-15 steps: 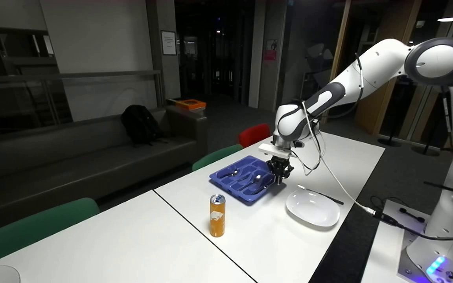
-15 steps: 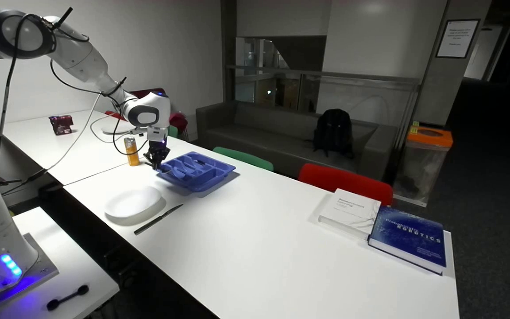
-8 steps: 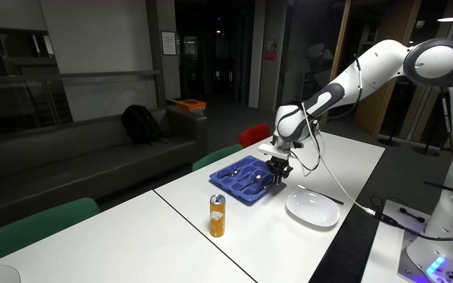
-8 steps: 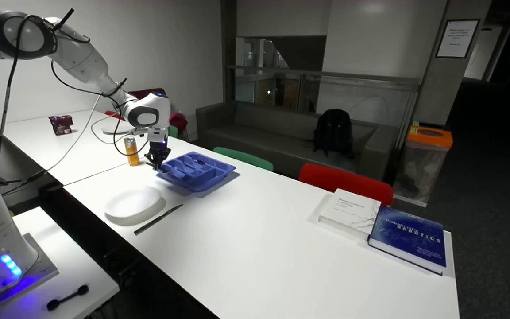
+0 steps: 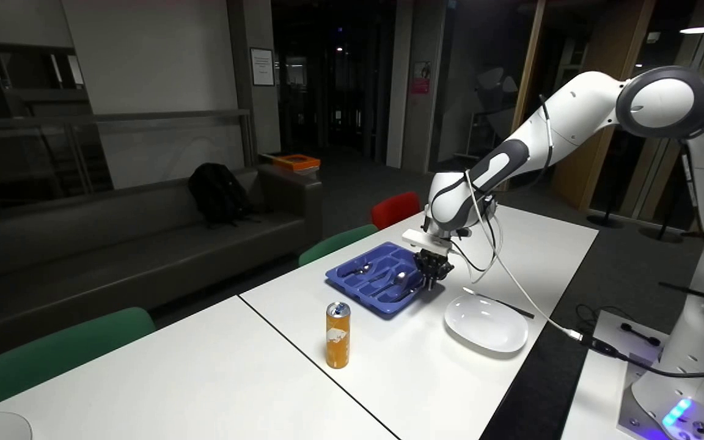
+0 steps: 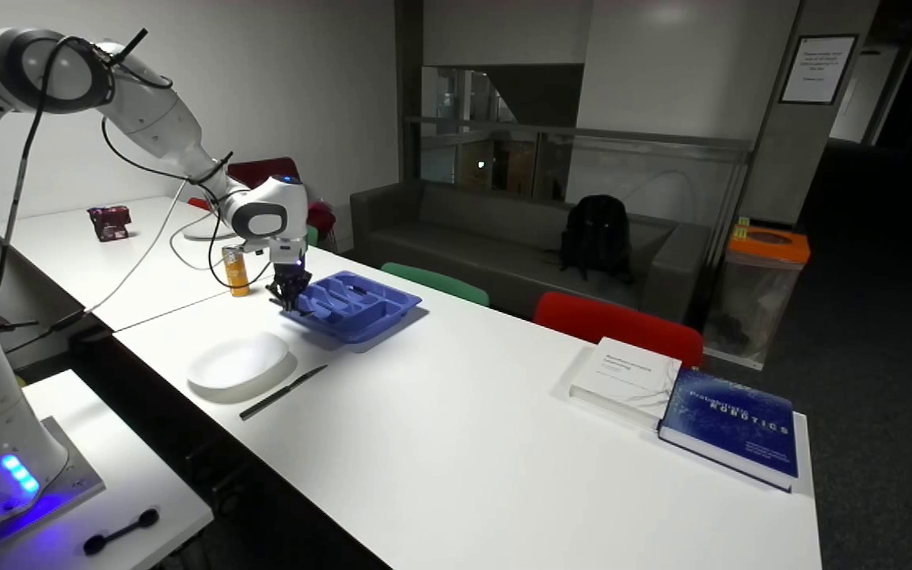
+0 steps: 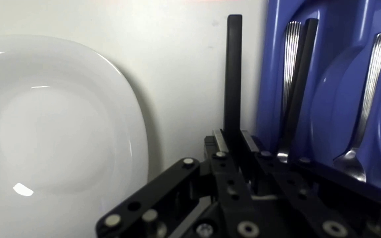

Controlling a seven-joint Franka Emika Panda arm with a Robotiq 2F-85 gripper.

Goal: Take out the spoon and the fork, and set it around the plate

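Wrist view: we see the black metal gripper [image 7: 234, 140] clamped around a flat black handle [image 7: 233, 72]; the head is hidden, so whether spoon or fork we cannot tell.
Tray: the compartmented blue plastic tray [image 7: 270, 76] stands just beside it, holding a ribbed silver handle [image 7: 289, 62], a second black handle [image 7: 300, 79] and a ribbed silver spoon-like piece [image 7: 371, 86].
Plate: the shallow, rounded, glossy white plate [image 7: 61, 132] lies on the held handle's opposite side.
Knife: in an exterior view, the black-handled, silver-bladed knife [image 5: 508, 305] lies just beside the plate; we find no spoon or fork there.
Can: in an exterior view, the slim orange drinks can [image 6: 234, 269] stands upright, and the gripper hangs low at the tray's edge.
Step in hand: we judge it to be setting a piece down, no longer taking it out.
Next move: we think it calls for lowering the piece beside the plate, then letting go.
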